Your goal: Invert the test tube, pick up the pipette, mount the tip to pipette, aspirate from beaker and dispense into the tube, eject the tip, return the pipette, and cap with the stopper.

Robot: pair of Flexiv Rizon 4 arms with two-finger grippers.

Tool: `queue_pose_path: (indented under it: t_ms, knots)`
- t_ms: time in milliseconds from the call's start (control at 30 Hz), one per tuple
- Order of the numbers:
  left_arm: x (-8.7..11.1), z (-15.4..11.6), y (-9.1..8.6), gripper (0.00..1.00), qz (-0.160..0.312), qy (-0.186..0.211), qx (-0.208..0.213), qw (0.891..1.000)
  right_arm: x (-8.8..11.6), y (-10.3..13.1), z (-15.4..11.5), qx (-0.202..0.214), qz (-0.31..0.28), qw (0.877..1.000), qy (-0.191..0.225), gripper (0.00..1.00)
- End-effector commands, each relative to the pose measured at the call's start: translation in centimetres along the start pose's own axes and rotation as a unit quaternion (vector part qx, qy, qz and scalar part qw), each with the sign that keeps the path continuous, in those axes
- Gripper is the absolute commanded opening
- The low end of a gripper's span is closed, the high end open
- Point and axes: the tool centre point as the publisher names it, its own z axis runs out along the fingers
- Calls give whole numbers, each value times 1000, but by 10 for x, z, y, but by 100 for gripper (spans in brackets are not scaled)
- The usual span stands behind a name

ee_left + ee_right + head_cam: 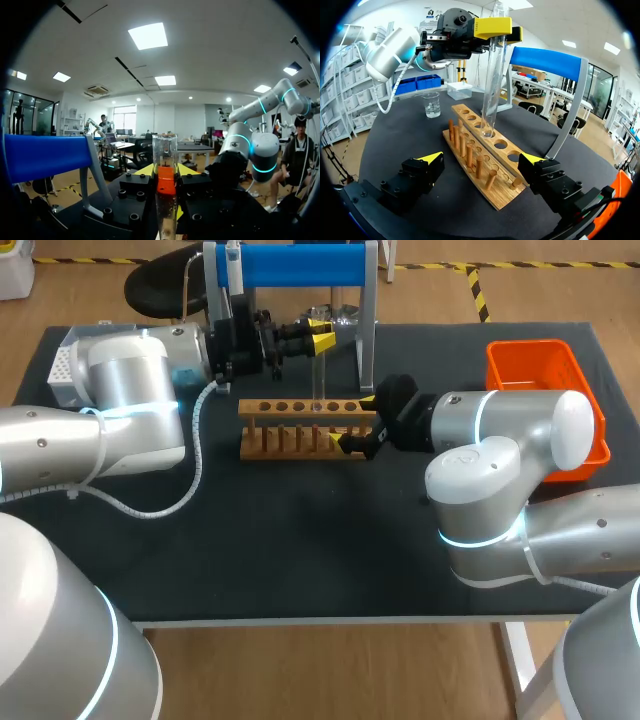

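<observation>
A clear glass test tube (318, 375) stands upright over the wooden rack (290, 408), and my left gripper (320, 340) is shut on its upper part. From the right wrist, the tube (491, 80) reaches down into a middle hole of the rack (492, 187), with the left gripper (496, 27) high on it. In the left wrist view the tube (165, 155) rises between the fingers of the left gripper (165, 186). My right gripper (352, 422) stands open at the rack's right end; its yellow tips straddle the rack's near end (481, 159) and nothing is gripped. A small glass beaker (432, 105) stands beyond the rack.
A blue-topped stand (290, 265) at the table's back holds a pipette (232, 268). An orange bin (545, 365) sits at the right edge. A white box (60, 365) lies at the far left behind my left arm. The near half of the black mat has free room.
</observation>
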Motion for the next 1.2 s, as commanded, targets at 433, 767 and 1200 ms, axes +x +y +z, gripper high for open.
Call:
queue_pose_path:
  t_ms: [433,767,1200]
  knots:
    - [-4,-2,-4,0,4,3,-2,1000,0,0,0,1,0,1000,1,100]
    - [-3,1,-2,0,9,5,-2,1000,0,0,0,1,0,1000,1,100]
    - [-6,1,5,0,6,6,-3,1000,0,0,0,1,0,1000,1,100]
